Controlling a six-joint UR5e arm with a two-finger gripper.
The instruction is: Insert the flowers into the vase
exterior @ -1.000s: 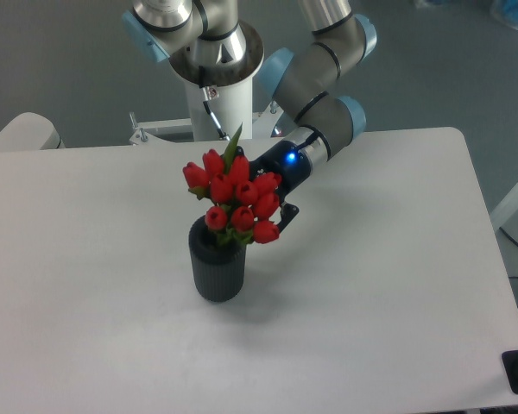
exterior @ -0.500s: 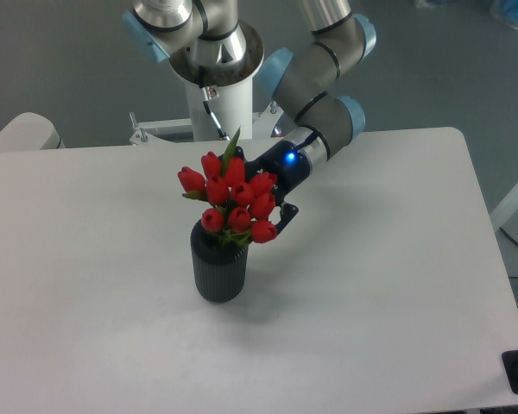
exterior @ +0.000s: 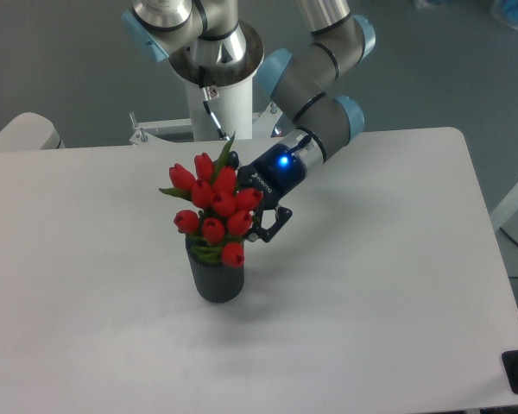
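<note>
**Q:** What has changed since a second ago?

**Me:** Tulips first: the flowers (exterior: pixel 212 213) have swung to the left and sunk lower over the vase (exterior: pixel 217 277). A second ago the bunch stood higher and leaned to the right of the mouth; now its lowest bud hangs down over the front rim of the vase, and the outermost bud reaches out past the vase's left side. My gripper (exterior: pixel 265 226) has followed them, coming in toward the vase from behind and to its right.

**Q:** So which step are you in?

**Me:** The insertion itself, I judge. The stems and lower leaves appear to be going into the mouth of the vase, though the buds hide how deep they sit. The vase stands upright on the table (exterior: pixel 388 285).

**Q:** And your grip?

**Me:** My fingers sit just right of the bunch, above the vase's right rim. The flowers cover the tips, so I cannot tell whether I am clamped on the stems or have let go.

**Q:** What does the next move call for?

**Me:** Settling the stems straight down, then drawing back up and to the right of the vase without dragging the bunch out or tipping the vase.
</note>
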